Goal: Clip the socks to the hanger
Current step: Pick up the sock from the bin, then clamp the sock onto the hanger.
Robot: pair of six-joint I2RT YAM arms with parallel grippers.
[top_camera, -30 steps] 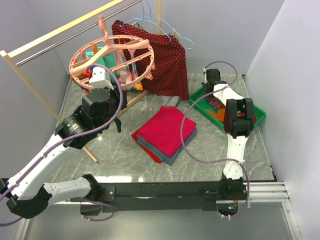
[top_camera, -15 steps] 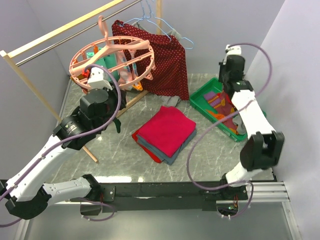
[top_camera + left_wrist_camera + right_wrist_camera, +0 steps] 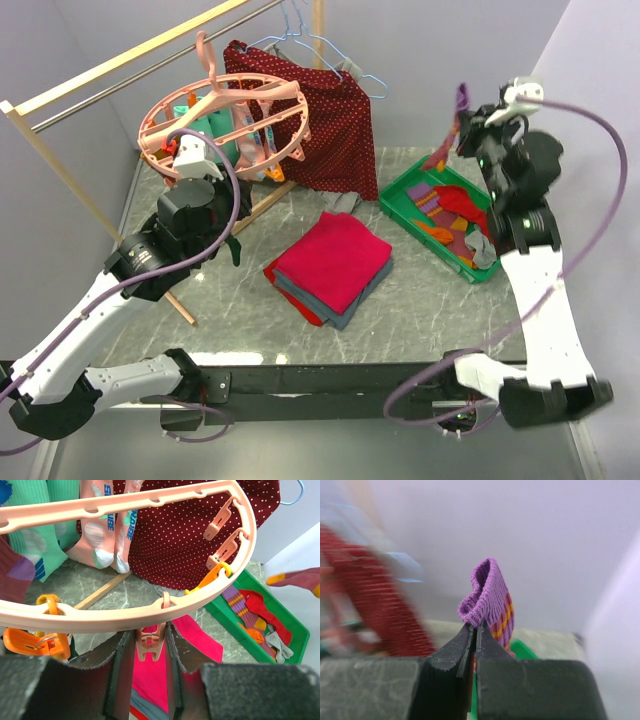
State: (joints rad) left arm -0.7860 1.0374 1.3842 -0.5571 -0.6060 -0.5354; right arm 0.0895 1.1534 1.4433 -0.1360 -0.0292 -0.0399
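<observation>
The pink round hanger (image 3: 225, 110) hangs from the metal rod at the back left, with teal (image 3: 35, 535) and pink socks (image 3: 107, 530) clipped to it. My left gripper (image 3: 150, 635) sits just under the hanger's near ring (image 3: 125, 615), its two pads pressed on either side of a dangling pink clip (image 3: 150, 645). My right gripper (image 3: 472, 112) is raised high above the green tray (image 3: 400, 205) and is shut on the cuff of a purple-striped sock (image 3: 492, 600), which hangs down below it (image 3: 445, 140). Several more socks (image 3: 455, 210) lie in the tray.
A dark red dotted garment (image 3: 330, 120) hangs behind the hanger, beside thin light-blue wire hangers (image 3: 310, 35). A folded red and grey cloth stack (image 3: 330, 265) lies mid-table. The rack's wooden leg (image 3: 180, 300) slants down by my left arm. An orange clip (image 3: 30, 642) dangles left of my fingers.
My right arm has risen from the green tray and lifted the purple-striped sock up and slightly towards the right. The left gripper has stayed on the pink clip.
</observation>
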